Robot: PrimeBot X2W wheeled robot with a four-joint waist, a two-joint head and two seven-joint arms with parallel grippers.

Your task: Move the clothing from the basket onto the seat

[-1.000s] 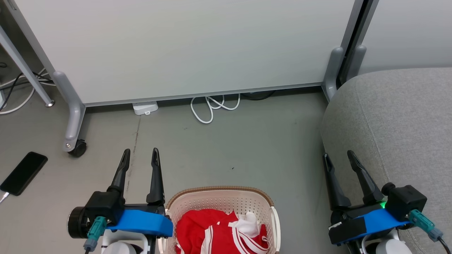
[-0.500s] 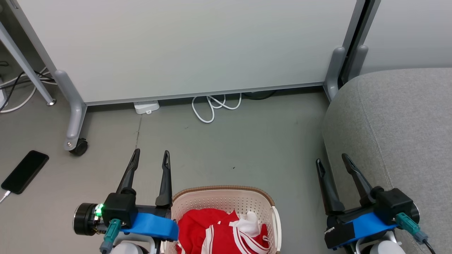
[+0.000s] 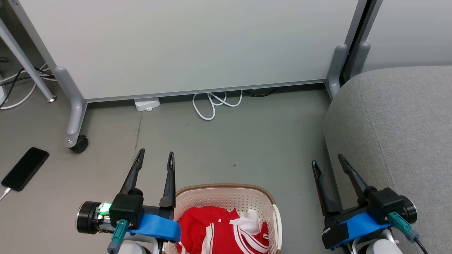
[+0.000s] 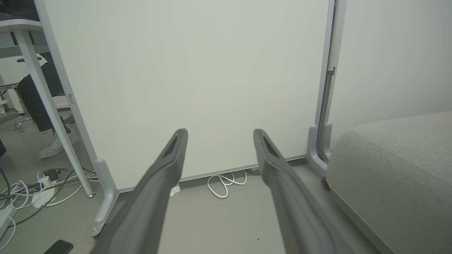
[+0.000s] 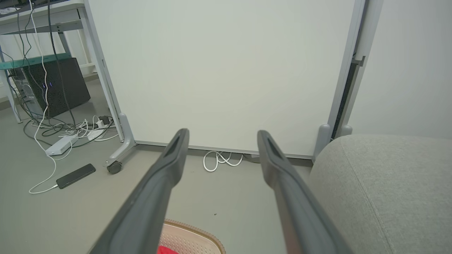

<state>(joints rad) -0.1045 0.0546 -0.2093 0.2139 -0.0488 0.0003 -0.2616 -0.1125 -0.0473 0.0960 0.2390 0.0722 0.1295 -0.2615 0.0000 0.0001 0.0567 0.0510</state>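
Observation:
The red clothing (image 3: 219,231) with white stripe trim lies bunched in the cream basket (image 3: 226,188) at the bottom middle of the head view; the basket's brown rim (image 5: 197,231) and a red scrap also peek into the right wrist view. The grey seat (image 3: 399,123) fills the right side, also seen as a seat (image 4: 395,169) in the left wrist view and a seat (image 5: 381,190) in the right wrist view. My left gripper (image 3: 156,157) hovers open just left of the basket. My right gripper (image 3: 327,160) is open beside the seat's left edge. Both hold nothing.
A pale wall panel (image 3: 183,46) on castor feet stands ahead, with a white cable coil (image 3: 215,104) and a power block (image 3: 146,104) at its base. A black phone (image 3: 25,168) lies on the floor at the left. Cables and a person's shoe (image 4: 56,144) show behind the panel.
Both grippers shifted inward, the left one rightward toward the basket and the right one slightly left. The head camera has shifted a little. Both stayed open.

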